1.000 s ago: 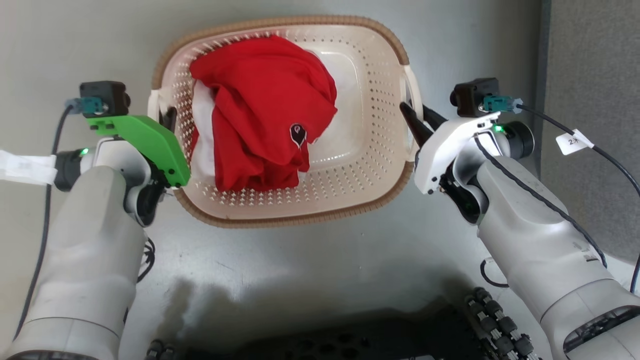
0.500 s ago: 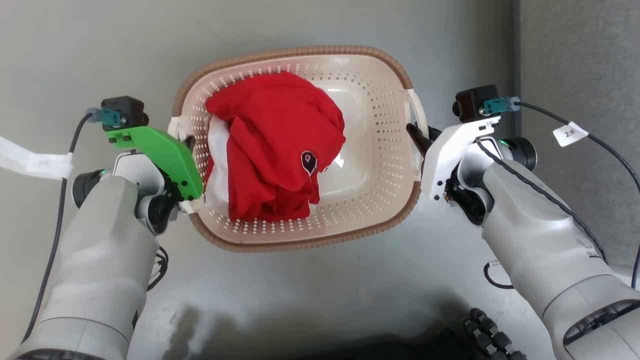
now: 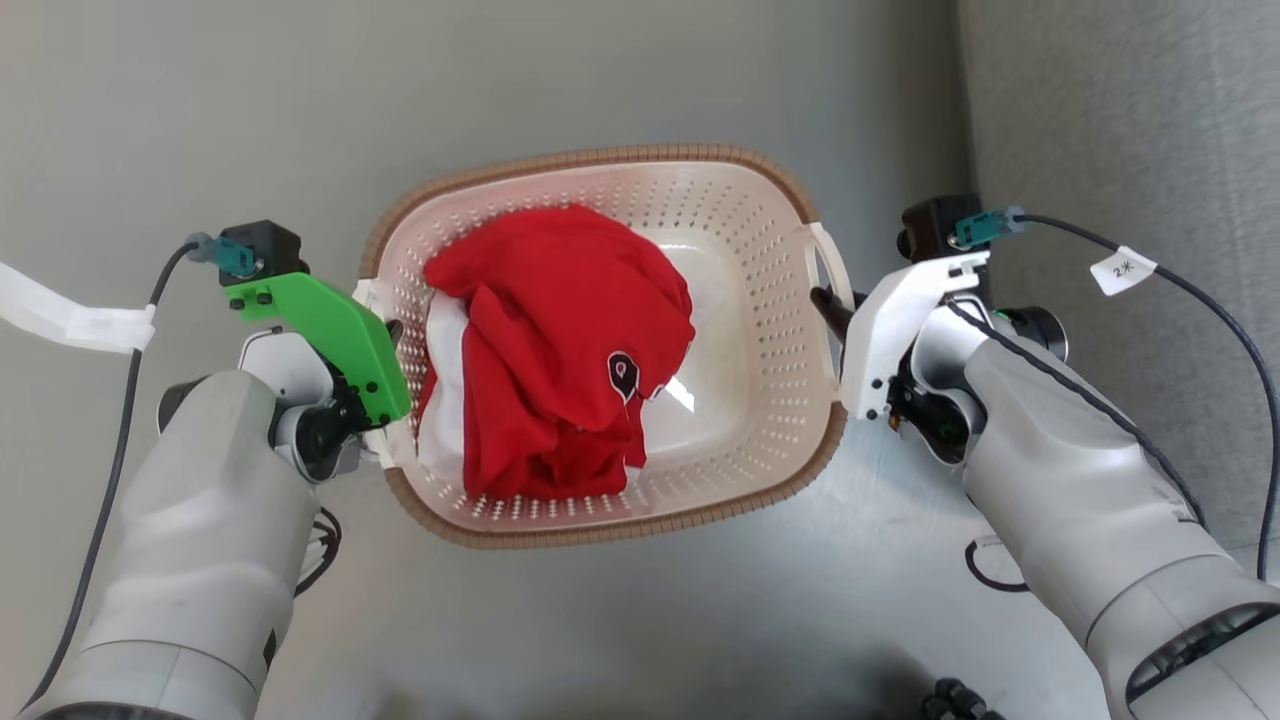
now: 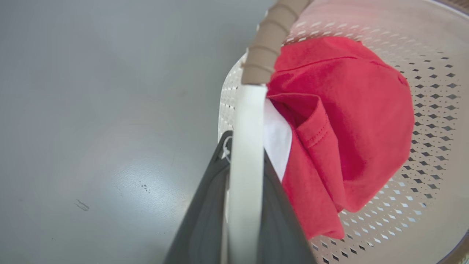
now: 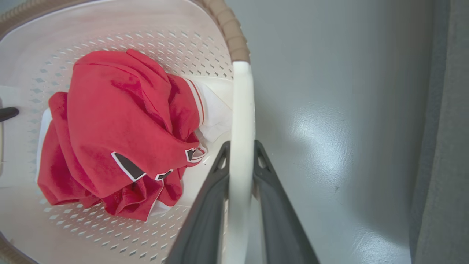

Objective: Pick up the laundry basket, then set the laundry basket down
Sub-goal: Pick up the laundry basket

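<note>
The laundry basket is cream with perforated walls and a brown woven-look rim. It holds a crumpled red garment over a white cloth. My left gripper is shut on the basket's left white handle, one dark finger on each side of it. At the opposite end, my right gripper is shut on the right white handle in the same way. In the wrist views the left gripper and right gripper each pinch a handle bar, with grey floor seen far beyond it.
Grey floor lies all around the basket. A darker grey textured strip runs along the right side. Cables trail from both wrists, one with a white tag. A bit of my dark base shows at the bottom edge.
The whole head view has shifted, so the camera moved: my dark base has slid out at the bottom and the basket looks smaller and lower. Both grippers stay shut on the handles.
</note>
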